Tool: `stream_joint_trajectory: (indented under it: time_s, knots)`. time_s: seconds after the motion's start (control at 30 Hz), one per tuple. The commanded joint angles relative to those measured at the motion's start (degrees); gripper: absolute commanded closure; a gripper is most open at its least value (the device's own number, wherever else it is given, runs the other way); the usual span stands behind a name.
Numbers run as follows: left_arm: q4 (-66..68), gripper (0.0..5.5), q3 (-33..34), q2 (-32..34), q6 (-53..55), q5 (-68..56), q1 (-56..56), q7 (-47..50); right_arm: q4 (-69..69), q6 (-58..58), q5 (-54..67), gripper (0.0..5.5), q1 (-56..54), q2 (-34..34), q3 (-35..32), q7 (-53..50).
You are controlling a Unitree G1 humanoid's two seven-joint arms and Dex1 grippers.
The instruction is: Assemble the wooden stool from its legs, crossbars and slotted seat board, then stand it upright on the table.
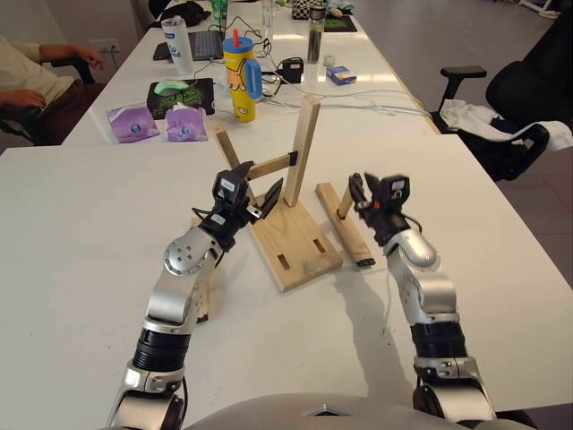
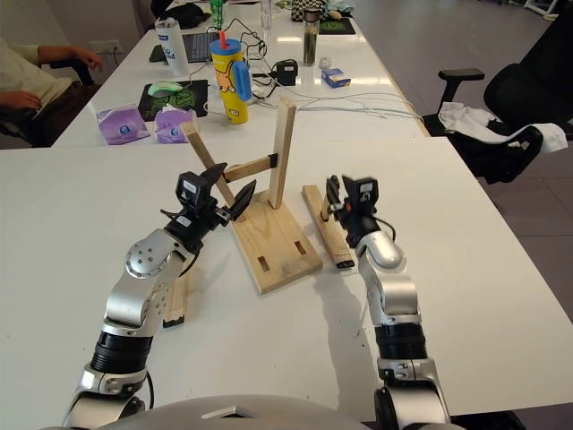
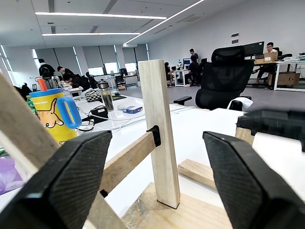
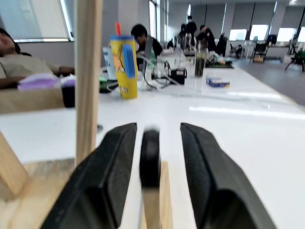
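The slotted seat board (image 1: 300, 255) lies flat at the middle of the white table (image 1: 81, 233). One leg (image 1: 303, 148) stands upright at its far end, joined by a crossbar (image 1: 271, 166) to a slanted leg (image 1: 225, 148) leaning off to the left. The left gripper (image 1: 257, 190) hovers just by this frame with its fingers spread wide and nothing between them. To the right of the board lies a second leg (image 1: 351, 235) with a black-tipped stub (image 4: 150, 152) rising from it. The right gripper (image 1: 363, 190) straddles that stub, its fingers parted with a narrow gap on each side. Another wooden piece (image 2: 176, 300) rests beside the left arm. On the next table stand a yellow cup (image 1: 240, 81) and purple packets (image 1: 132, 123).
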Motion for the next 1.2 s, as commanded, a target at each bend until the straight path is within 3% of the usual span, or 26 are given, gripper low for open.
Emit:
stream_joint_trajectory:
  time_s: [0.03, 0.2, 0.5, 0.7, 0.93, 1.2]
  knots:
    - [0.6, 1.96, 0.1, -0.3, -0.4, 0.5, -0.2, 0.3, -2.2, 3.8, 1.0, 3.84, -6.2, -0.7, -1.5, -0.8]
    - [1.4, 1.96, -0.1, -0.8, -1.0, 0.6, -0.7, 0.6, 2.5, 1.9, 0.9, 3.84, -18.0, -0.2, -2.8, -1.1]
    - [2.8, 1.96, -0.1, -1.4, -1.7, 0.4, -2.0, 0.2, 12.5, -7.4, -1.0, 3.84, -25.8, -1.1, -4.8, -0.8]
    - [3.2, 1.96, 0.5, -1.6, -1.9, 0.3, -2.4, 0.5, 16.1, -9.9, -1.3, 3.84, -22.8, 0.7, -3.7, 0.5]
    - [3.4, 1.96, 0.7, -1.8, -2.0, 0.2, -2.3, 0.5, 40.0, 2.4, -2.8, 3.84, -15.1, 4.4, -2.3, -1.2]
    - [4.1, 1.96, 0.6, -2.0, -2.3, 0.3, -2.7, 0.4, 31.3, -8.1, -2.6, 3.84, -18.4, 4.1, -2.3, 2.0]
